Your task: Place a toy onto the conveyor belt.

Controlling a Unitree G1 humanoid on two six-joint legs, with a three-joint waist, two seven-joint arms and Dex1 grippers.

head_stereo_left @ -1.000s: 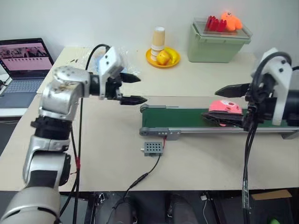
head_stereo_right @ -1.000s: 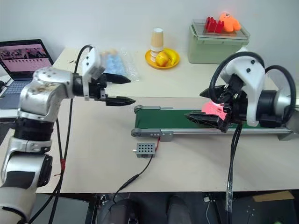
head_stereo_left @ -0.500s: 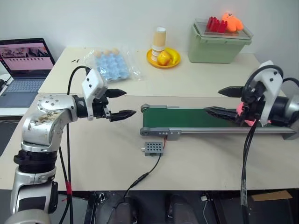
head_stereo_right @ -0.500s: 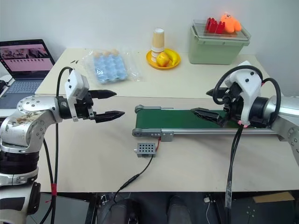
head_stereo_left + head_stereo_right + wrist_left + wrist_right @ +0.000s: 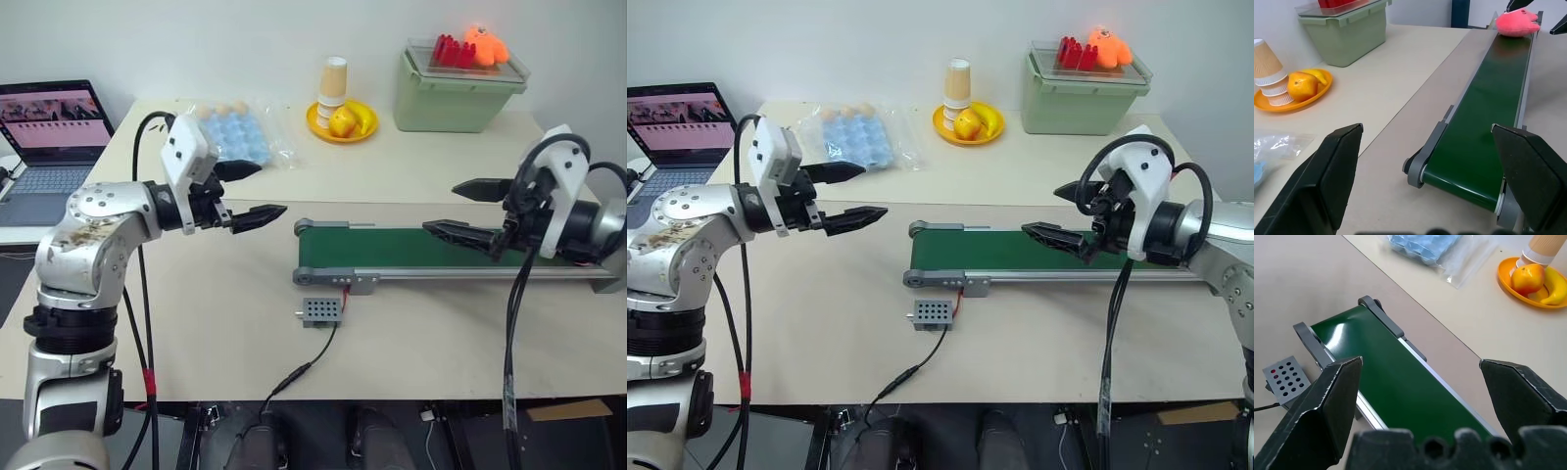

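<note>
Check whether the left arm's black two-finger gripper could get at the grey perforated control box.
Probably yes: the left gripper hangs open over bare table, and nothing stands between it and the control box.

The left arm (image 5: 93, 240) is being seen as rounded silver-grey metal segments with scuffed, brownish wear marks, joined by black rings. A white housing is being carried at its wrist, and the left end effector (image 5: 247, 191) is being formed by two black, pointed fingers (image 5: 260, 213). A black cable marked with red tape is being looped along this arm. The right arm (image 5: 1215, 235) is being shown in silver and white, with looping black cables, and the right end effector (image 5: 1063, 213) is being ended in matching black tapered fingers
</note>
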